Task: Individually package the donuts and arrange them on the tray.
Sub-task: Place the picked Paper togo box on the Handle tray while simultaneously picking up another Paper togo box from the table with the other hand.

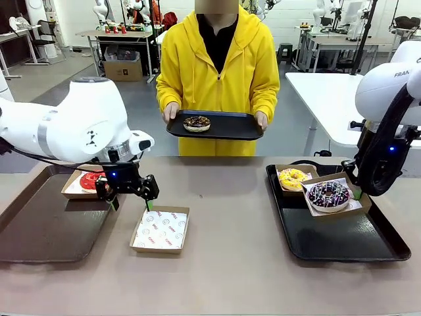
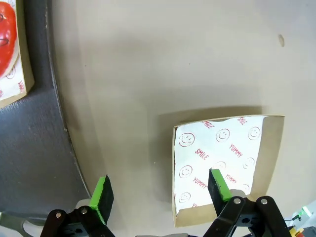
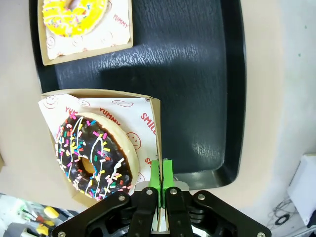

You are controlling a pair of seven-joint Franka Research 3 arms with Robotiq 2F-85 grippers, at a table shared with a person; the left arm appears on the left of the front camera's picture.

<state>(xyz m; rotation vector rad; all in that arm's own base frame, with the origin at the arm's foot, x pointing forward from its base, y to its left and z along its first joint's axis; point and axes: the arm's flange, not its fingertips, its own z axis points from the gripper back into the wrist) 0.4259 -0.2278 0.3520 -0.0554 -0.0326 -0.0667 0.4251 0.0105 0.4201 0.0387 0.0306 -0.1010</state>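
My right gripper (image 3: pixel 161 178) is shut on the side wall of a cardboard box (image 3: pixel 154 106) that holds the dark chocolate sprinkled donut (image 3: pixel 94 155). That box is held above the right black tray (image 1: pixel 348 243), beside the boxed yellow donut (image 1: pixel 293 177). The right gripper (image 1: pixel 357 193) shows at the box's right side. My left gripper (image 1: pixel 131 201) hangs open just above the table, at the left edge of an empty paper-lined box (image 2: pixel 227 160). The red donut (image 1: pixel 89 180) lies in a box on the left tray (image 1: pixel 39 230). A person holds a tray (image 1: pixel 230 125) carrying the crumb-topped chocolate donut (image 1: pixel 197 122).
Bare tabletop (image 1: pixel 230 217) lies between the two trays. The person stands at the far edge, with the held tray above it. The left tray's rim (image 2: pixel 59 118) runs close beside my left fingers (image 2: pixel 102 197).
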